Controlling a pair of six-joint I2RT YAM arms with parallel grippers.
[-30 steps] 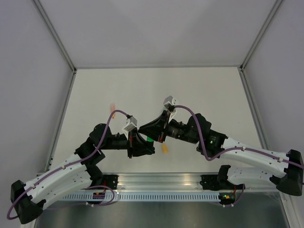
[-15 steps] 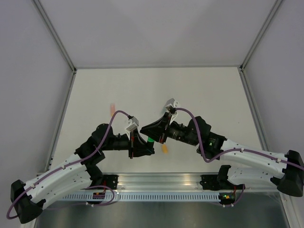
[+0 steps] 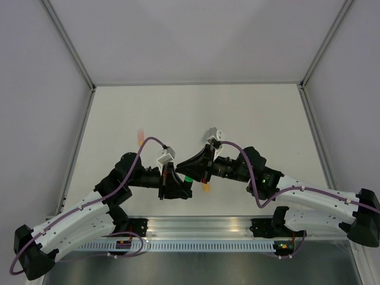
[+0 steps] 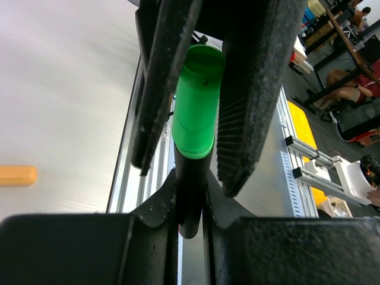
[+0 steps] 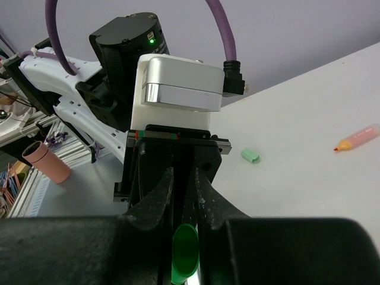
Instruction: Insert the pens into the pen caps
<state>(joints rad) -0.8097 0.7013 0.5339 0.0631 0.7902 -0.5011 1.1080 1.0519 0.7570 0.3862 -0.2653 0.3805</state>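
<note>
Capping of the first pen, seen in mid-air above the near middle of the table [image 3: 267, 113]. The left gripper [image 3: 178, 186] is pressed onto the black pen [image 4: 187, 205], whose barrel sticks out from between its fingers. The right gripper [image 3: 191, 173] reaches in from the opposite side and pinches the green cap [image 4: 196, 107] between its ribbed pads.

Pen and cap lie on one long axis, which runs straight from the left jaws toward the right jaws. In the left wrist view the lower rim of the cap meets the black barrel with no gap. Whether it is pushed fully home cannot be told from these views; it appears at least partly on. Any further seating would be a push along this shared axis, the two grippers closing toward each other.

The second pair rests on the table. The orange cap [image 3: 206, 186] lies just beside the meeting grippers, on the right arm's side. The pink-orange pen [image 3: 140, 136] lies well apart from it, farther out and to the left, nearer the left arm. Its long axis points roughly away from the arm bases.
</note>
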